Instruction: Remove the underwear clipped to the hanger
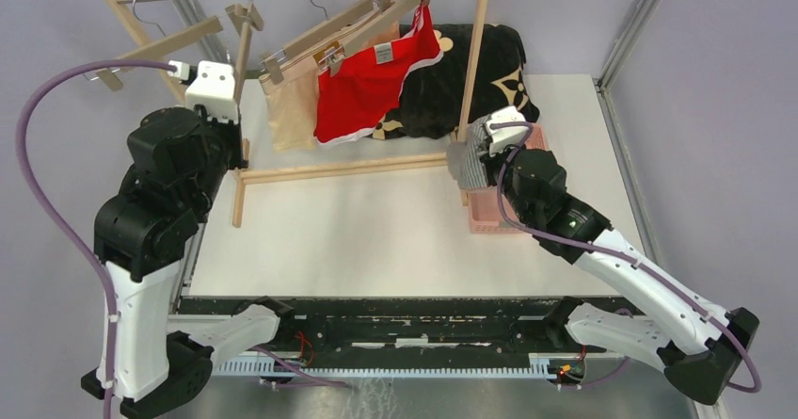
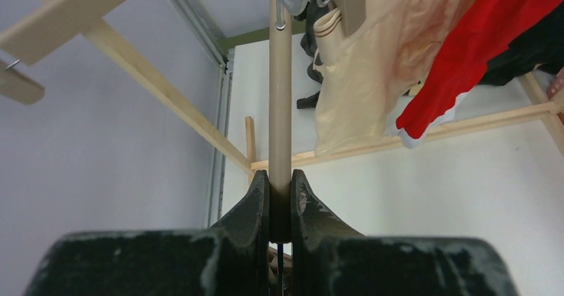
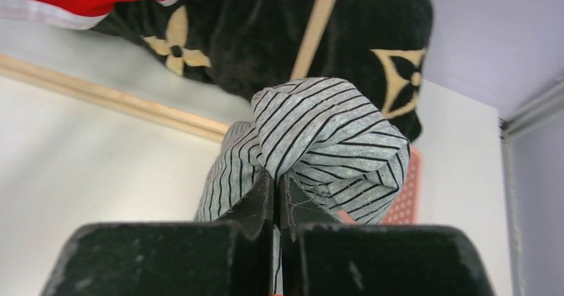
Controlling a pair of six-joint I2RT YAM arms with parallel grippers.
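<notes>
Right claw (image 3: 278, 184): jaws pinched tight on the grey-striped underwear (image 3: 332, 136), which bunches past the fingertips. It hangs over the pink basket (image 1: 494, 217) at the table's right side; whether cloth touches the basket is hard to tell. Left claw (image 2: 280, 184): narrow, clamped on a wooden hanger bar (image 2: 280, 96). Beige underwear (image 1: 292, 108) and red underwear (image 1: 372, 85) hang clipped on the far rack (image 1: 475, 52).

No wording is showing legibly anywhere in these views. A white label (image 1: 383, 54) is hanging on the red underwear (image 1: 367, 94), its print too small to read, while the black cushion (image 1: 438, 99) is displaying only tan flower marks.
</notes>
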